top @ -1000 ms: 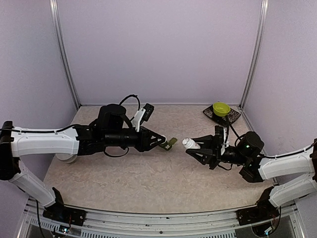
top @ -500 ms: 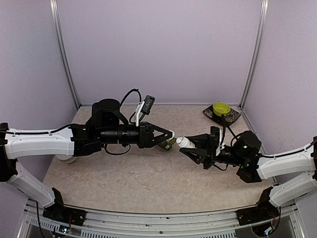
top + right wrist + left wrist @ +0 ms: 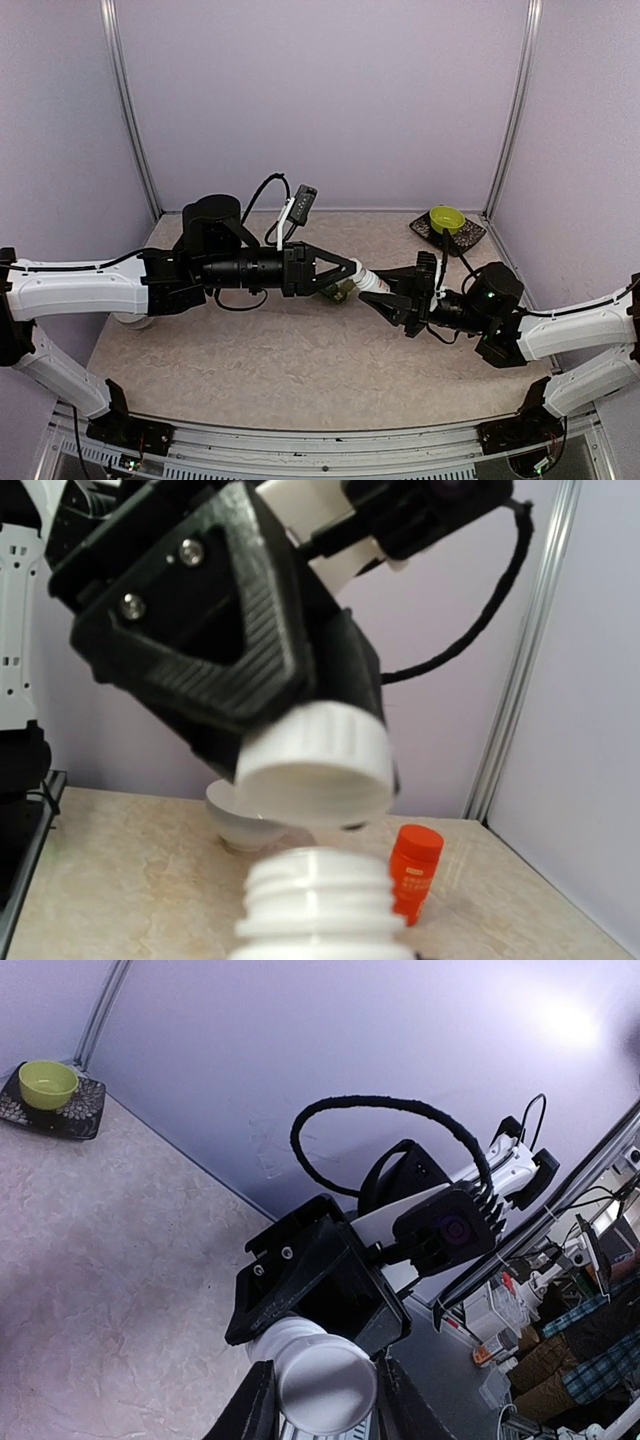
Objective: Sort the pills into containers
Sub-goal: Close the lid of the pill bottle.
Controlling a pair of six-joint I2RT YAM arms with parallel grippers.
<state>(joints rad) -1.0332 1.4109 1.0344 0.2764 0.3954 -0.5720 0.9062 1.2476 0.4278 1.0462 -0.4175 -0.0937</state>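
Observation:
My right gripper (image 3: 388, 292) is shut on a white pill bottle (image 3: 320, 905) and holds it out toward the left arm. The bottle's threaded neck is bare in the right wrist view. My left gripper (image 3: 320, 1402) is shut on the bottle's white cap (image 3: 322, 1385), which sits just off the neck with a small gap showing. The two grippers meet tip to tip over the middle of the table. Beneath them lies the dark green strip of containers (image 3: 340, 292), mostly covered. No pills are in view.
A yellow-green bowl (image 3: 447, 218) stands on a dark mat at the back right. A white bowl (image 3: 240, 825) and a small orange bottle (image 3: 415, 870) stand on the table behind the left gripper. Purple walls close in the table on three sides.
Both arms have moved toward each other until the grippers met. The left gripper already held the bottle's cap and has brought it up to the neck.

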